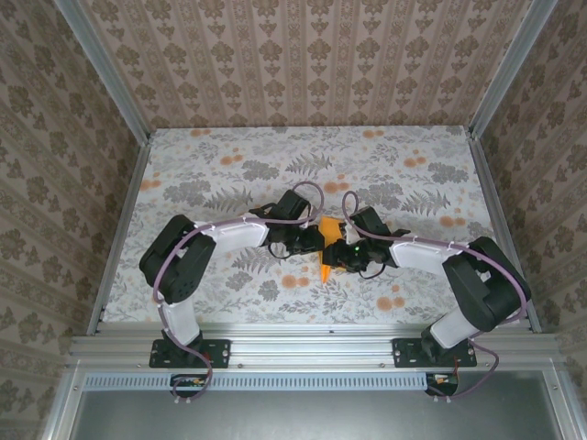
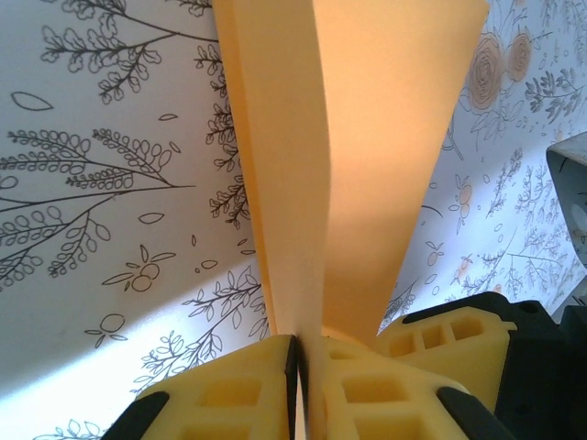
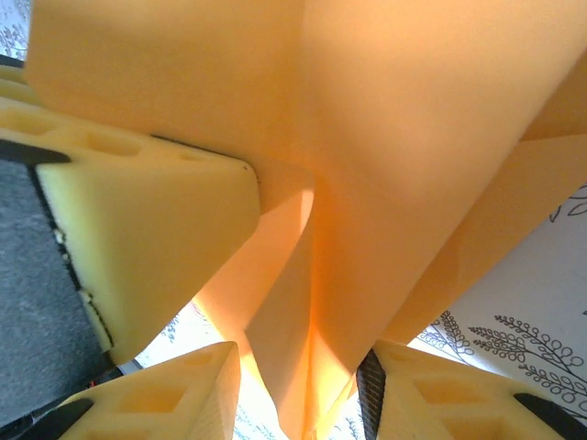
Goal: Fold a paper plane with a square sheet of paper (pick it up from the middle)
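Plane [image 1: 326, 268] middle hidden from above by left gripper [image 1: 303, 241] and right gripper [image 1: 354, 249], its far end cut off at the top edge of the left wrist view, folds blurred and cropped at the right wrist, right jaws' hold not to be told there

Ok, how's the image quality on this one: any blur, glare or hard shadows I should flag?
Top external: even light, sharp throughout, the orange paper small between the arms. Left wrist: paper soft from closeness, a hard-edged shadow across the tabletop at lower left, print washed out at upper right. Right wrist: paper blurred, glowing along its fold where light comes through.
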Available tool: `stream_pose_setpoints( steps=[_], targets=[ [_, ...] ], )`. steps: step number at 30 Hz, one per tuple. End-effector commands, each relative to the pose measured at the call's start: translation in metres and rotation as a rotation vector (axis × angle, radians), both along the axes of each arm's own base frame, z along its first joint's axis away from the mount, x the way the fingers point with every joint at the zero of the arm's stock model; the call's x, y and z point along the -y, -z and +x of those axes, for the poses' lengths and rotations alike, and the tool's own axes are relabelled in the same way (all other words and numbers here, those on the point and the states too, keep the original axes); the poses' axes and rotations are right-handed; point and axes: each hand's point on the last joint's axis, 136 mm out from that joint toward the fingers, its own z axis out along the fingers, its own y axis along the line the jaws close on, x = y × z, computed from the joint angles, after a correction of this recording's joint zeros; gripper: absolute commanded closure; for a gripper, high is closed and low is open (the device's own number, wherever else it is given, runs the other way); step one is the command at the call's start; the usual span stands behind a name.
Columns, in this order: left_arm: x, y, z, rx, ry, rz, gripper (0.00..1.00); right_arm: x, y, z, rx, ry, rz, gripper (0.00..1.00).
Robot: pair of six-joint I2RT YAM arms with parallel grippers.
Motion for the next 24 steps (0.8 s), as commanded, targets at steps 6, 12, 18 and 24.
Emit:
stream_pose_setpoints(
  steps=[6,12,18,24],
  targets=[
    [0.002,-0.012,-0.001,-0.012,-0.008,-0.048,0.85,0.003,0.005,0.007,0.011,0.047,-0.024,0.63],
    [0.000,-0.011,-0.002,-0.012,-0.011,-0.045,0.85,0.010,0.011,0.008,0.007,0.074,-0.063,0.73],
    [-0.003,-0.007,-0.002,-0.021,-0.013,-0.044,0.85,0.012,0.013,0.012,0.018,0.079,-0.077,0.81],
    [-0.004,-0.003,-0.002,-0.027,-0.018,-0.051,0.83,0.012,0.021,0.014,0.015,0.063,-0.104,0.87]
  ],
)
